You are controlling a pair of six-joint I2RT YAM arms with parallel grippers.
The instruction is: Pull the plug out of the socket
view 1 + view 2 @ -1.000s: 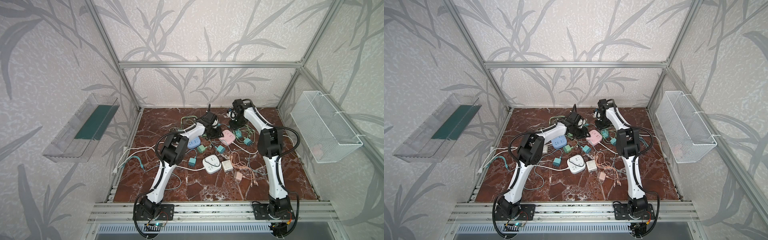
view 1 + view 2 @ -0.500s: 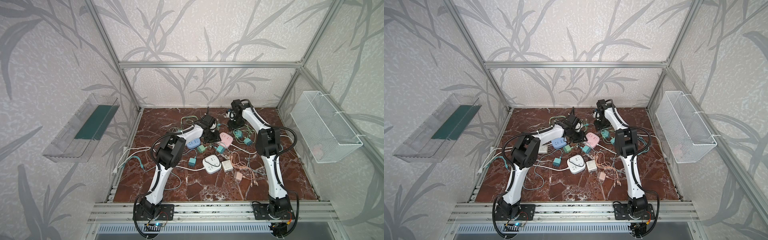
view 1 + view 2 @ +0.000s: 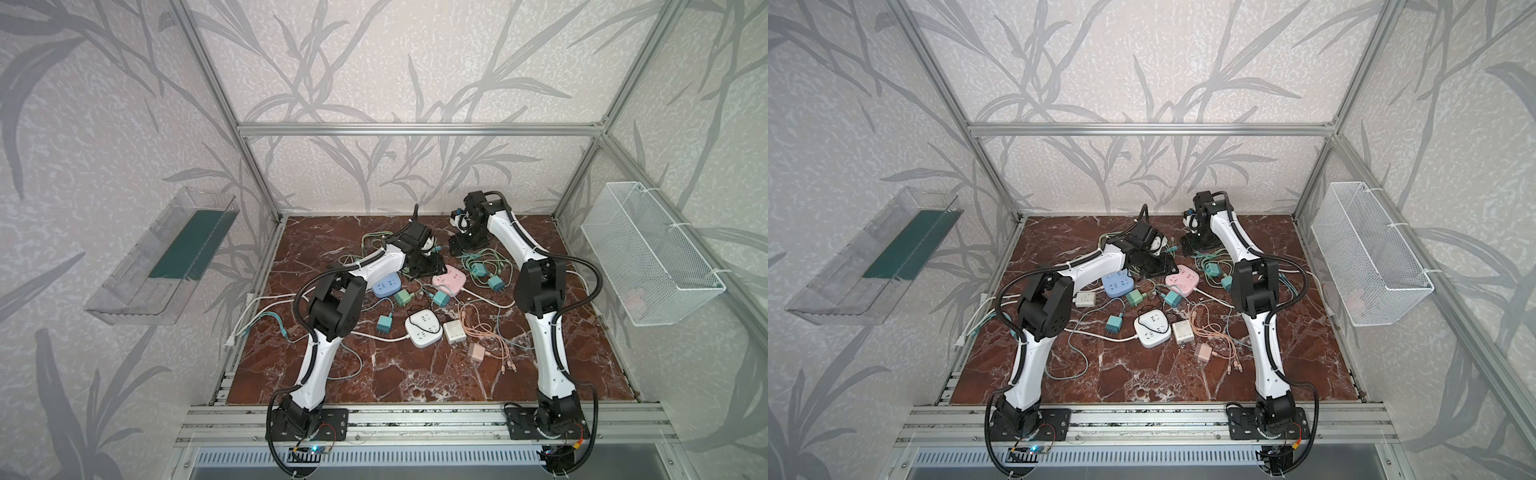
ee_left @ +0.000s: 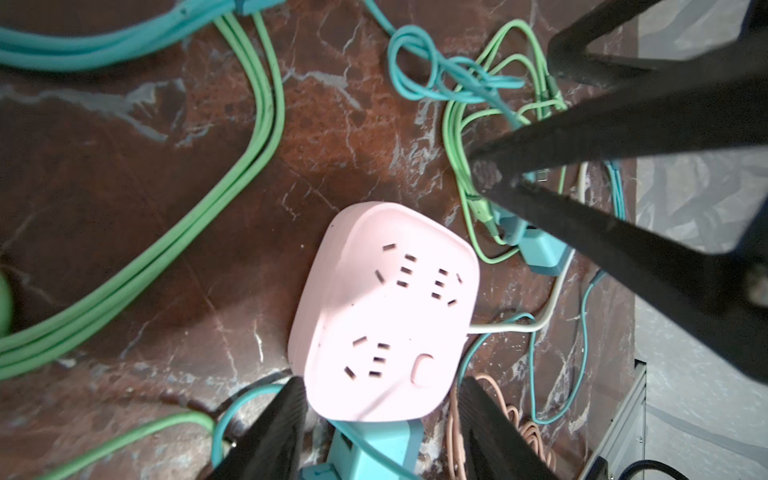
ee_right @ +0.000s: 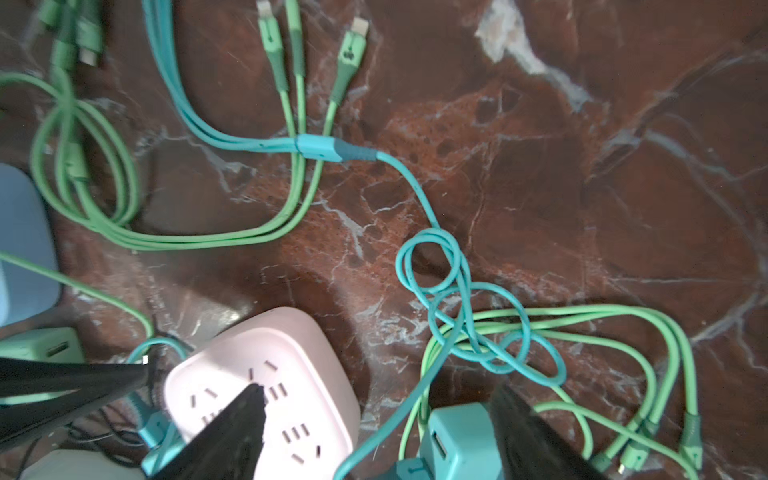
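Finds the pink socket (image 3: 449, 280) (image 3: 1182, 280) a little right of centre in both top views, on the far half of the red marble floor (image 3: 415, 374), with the blue socket (image 3: 386, 286) to its lower left and loose cables all round. Lies flat, slotted face up. In the left wrist view, runs its long axis straight out from between the fingers of the left gripper (image 4: 380, 386), button end nearest them, other end pointing toward the green cables (image 4: 232, 195). Sends a white cord (image 4: 519, 327) out of one long side, the side facing the teal plug (image 5: 457, 440).

Straddles that button end with the left gripper about half spread, close along both flanks, with a sliver of floor showing by one. Grips nothing.

Holds the right gripper (image 5: 378, 390) spread wide, low beside the socket, one finger crossing above the pink face and the teal plug down between the two fingers. Clamps nothing.

Leaves the plug out of the socket, on the marble just beside that long side and apart from it. Sits close against the other finger; touching or not, cannot tell. Shows a USB port on the plug's lit face; prongs hidden.
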